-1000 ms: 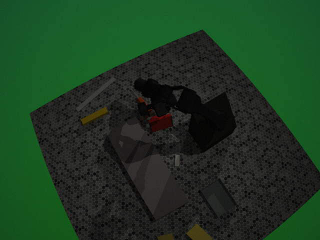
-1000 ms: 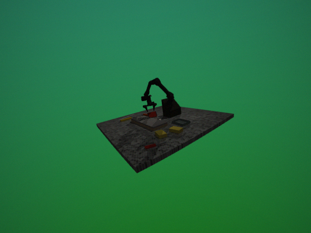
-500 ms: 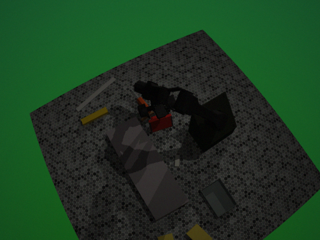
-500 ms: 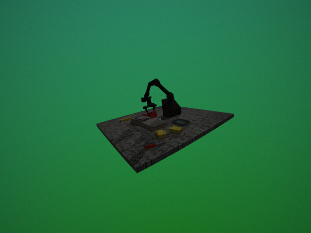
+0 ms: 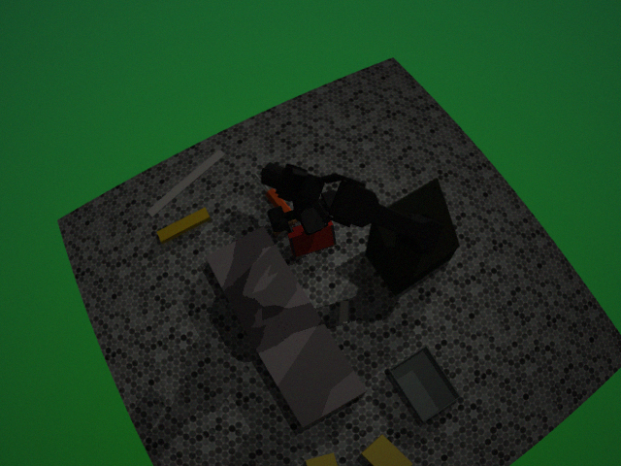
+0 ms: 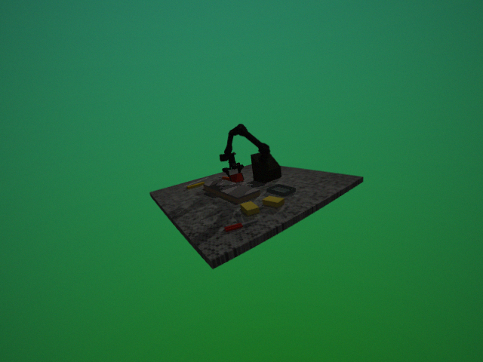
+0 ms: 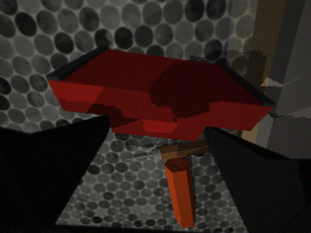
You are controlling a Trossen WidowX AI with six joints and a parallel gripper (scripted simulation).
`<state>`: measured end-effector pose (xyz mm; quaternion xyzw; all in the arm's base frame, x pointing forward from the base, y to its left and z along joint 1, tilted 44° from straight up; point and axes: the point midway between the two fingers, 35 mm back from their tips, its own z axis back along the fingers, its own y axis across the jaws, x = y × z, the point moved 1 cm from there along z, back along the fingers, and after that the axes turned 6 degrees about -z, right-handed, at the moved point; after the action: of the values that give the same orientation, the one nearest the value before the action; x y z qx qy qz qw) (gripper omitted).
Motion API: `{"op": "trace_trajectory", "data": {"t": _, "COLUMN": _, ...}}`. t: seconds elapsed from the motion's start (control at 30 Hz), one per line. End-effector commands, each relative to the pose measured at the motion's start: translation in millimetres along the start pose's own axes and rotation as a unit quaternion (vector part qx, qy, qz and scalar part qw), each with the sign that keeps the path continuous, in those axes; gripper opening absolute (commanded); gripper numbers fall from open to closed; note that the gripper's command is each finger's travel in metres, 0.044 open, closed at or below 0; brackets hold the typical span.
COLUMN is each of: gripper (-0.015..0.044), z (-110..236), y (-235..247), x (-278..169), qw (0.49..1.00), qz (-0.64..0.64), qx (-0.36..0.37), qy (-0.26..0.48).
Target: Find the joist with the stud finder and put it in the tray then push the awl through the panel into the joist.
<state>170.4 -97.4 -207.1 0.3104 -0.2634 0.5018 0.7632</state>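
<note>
My gripper (image 5: 294,220) (image 6: 232,170) (image 7: 158,124) is open and empty, low over the table at the far end of the grey floor panel (image 5: 301,350) (image 6: 234,191) (image 7: 292,63). Under its fingers lies an orange-handled tool (image 5: 275,196) (image 7: 180,191) that looks like the awl, flat on the table. Just past it stands the red stud finder; its top is partly in shadow. A small pale block (image 5: 343,311) lies to the right of the panel.
The dark robot base (image 5: 410,241) stands right of the red stud finder. A grey-green tray (image 5: 441,372) (image 6: 281,193) is near the panel's near end. Yellow blocks (image 5: 182,223) (image 5: 386,451) (image 6: 249,207), a white strip (image 5: 185,183) and a red-handled tool (image 6: 233,227) lie around.
</note>
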Motion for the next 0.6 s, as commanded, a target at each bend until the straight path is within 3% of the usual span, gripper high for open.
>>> {"op": "trace_trajectory", "data": {"t": 0.0, "gripper": 0.0440, "z": -8.7, "y": 2.4, "x": 0.6, "qw": 1.000, "qz": -0.003, "qx": 0.002, "qy": -0.004}}
{"op": "trace_trajectory", "data": {"t": 0.57, "gripper": 0.0340, "z": -9.7, "y": 2.5, "x": 0.5, "qw": 1.000, "qz": -0.003, "qx": 0.002, "qy": -0.004}}
